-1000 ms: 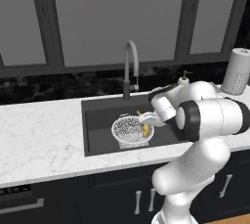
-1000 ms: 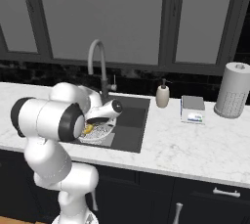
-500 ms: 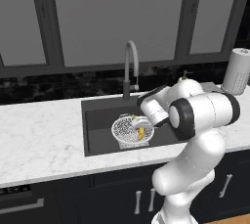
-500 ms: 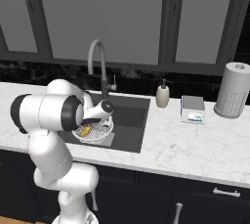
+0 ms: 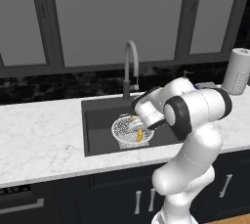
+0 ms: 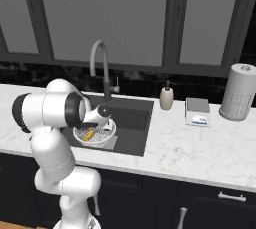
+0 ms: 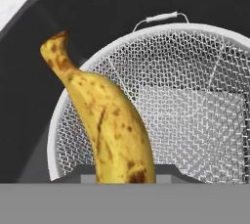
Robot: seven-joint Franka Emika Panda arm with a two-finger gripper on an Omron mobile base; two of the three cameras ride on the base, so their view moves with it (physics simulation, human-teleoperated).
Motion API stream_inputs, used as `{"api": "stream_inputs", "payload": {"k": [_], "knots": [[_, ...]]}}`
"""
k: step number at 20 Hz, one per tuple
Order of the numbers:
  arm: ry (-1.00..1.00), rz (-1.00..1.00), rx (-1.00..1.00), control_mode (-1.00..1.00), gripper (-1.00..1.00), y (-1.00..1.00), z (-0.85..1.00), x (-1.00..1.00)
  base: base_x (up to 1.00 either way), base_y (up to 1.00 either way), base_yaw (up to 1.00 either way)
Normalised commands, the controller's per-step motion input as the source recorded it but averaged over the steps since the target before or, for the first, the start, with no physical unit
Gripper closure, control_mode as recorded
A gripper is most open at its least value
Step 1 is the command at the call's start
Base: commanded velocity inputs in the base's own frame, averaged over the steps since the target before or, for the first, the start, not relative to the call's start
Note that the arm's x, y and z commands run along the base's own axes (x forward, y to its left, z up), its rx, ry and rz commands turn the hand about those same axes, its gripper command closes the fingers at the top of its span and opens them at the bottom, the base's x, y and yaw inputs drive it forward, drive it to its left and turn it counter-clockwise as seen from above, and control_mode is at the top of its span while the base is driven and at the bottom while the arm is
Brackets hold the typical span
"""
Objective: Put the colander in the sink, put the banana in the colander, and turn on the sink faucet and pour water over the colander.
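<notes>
From left to right: marble counter (image 5: pixel 44 140), then the dark sink (image 5: pixel 100 120) with the white colander (image 5: pixel 128 131) sitting inside it. My pincer (image 5: pixel 138 129) hangs over the colander, clamped on the banana (image 7: pixel 105 120), which seems to hover just above the mesh. I should lower it toward the bowl's middle before letting go, so it cannot tip over the rim. Behind stands the faucet (image 5: pixel 130 66), dry.

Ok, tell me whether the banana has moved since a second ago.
Yes. The banana, held by the gripper, has shifted slightly, still over the colander.
</notes>
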Motion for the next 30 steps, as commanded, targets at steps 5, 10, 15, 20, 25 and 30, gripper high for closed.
{"api": "stream_inputs", "payload": {"k": [5, 10, 15, 20, 25, 30], "knots": [[-0.02, -0.01, 0.00, -1.00, 1.00, 0.00, -0.08, 0.24, 0.00, 0.00, 0.00], [-0.02, -0.01, 0.00, -1.00, 1.00, 0.00, -0.15, 0.14, 0.00, 0.00, 0.00], [-0.01, -0.02, -0.01, -1.00, 1.00, 0.00, -0.23, 0.11, 0.00, 0.00, 0.00], [0.00, -0.04, -0.03, -1.00, 1.00, 0.00, -0.24, 0.03, 0.00, 0.00, 0.00], [0.00, -0.04, -0.04, -1.00, -1.00, 0.00, -0.09, 0.00, 0.00, 0.00, 0.00], [-0.02, -0.04, -0.01, -1.00, -1.00, 0.00, 0.05, 0.00, 0.00, 0.00, 0.00]]}}
